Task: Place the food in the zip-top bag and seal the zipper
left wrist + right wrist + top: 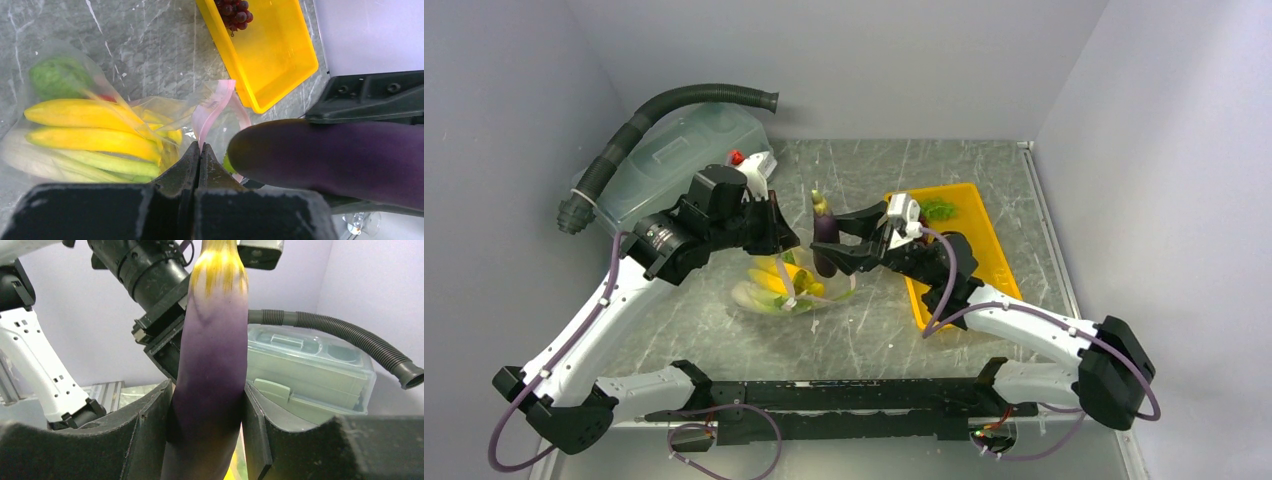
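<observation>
Right gripper (207, 440) stands partly open, clamped on the eggplant (212, 340). Left gripper (200, 155) is fully closed, pinching the zipper (212, 105) of the zip-top bag (165, 107). In the left wrist view the eggplant lies at its 3 o'clock, just beside the bag mouth.

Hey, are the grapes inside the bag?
No, the grapes lie in the yellow tray, apart from the bag.

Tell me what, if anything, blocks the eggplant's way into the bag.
Nothing visible does. The right claw holds the eggplant with its tip beside the zipper, which the left claw pinches. The bananas lie deeper in the zip-top bag, off the mouth.
</observation>
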`<state>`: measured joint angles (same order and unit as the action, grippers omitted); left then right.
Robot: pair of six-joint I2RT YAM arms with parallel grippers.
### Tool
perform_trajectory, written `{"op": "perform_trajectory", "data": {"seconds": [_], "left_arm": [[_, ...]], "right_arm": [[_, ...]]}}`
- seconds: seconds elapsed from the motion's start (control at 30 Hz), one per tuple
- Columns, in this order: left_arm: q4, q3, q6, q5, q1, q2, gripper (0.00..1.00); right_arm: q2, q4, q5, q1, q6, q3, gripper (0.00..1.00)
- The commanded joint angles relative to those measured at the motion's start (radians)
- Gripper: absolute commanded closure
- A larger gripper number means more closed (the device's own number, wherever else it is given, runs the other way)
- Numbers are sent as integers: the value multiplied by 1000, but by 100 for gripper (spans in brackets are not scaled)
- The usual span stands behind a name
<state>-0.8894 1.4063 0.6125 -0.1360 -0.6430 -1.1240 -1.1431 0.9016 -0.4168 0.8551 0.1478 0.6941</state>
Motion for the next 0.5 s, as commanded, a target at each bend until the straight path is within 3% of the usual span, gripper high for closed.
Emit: {"op": "perform_trajectory", "data": {"seconds": [0.0, 0.23, 0.47], "left_arm": [[37, 46, -10, -51, 3, 3, 100], [34, 48, -16, -73, 3, 6, 100], [33, 54, -20, -95, 3, 4, 100]], "right_arm": [[-48, 135, -53, 7, -48, 30, 92], [-113, 213, -70, 10, -119, 4, 88], [-132, 216, -79, 10, -177, -22, 65]]}}
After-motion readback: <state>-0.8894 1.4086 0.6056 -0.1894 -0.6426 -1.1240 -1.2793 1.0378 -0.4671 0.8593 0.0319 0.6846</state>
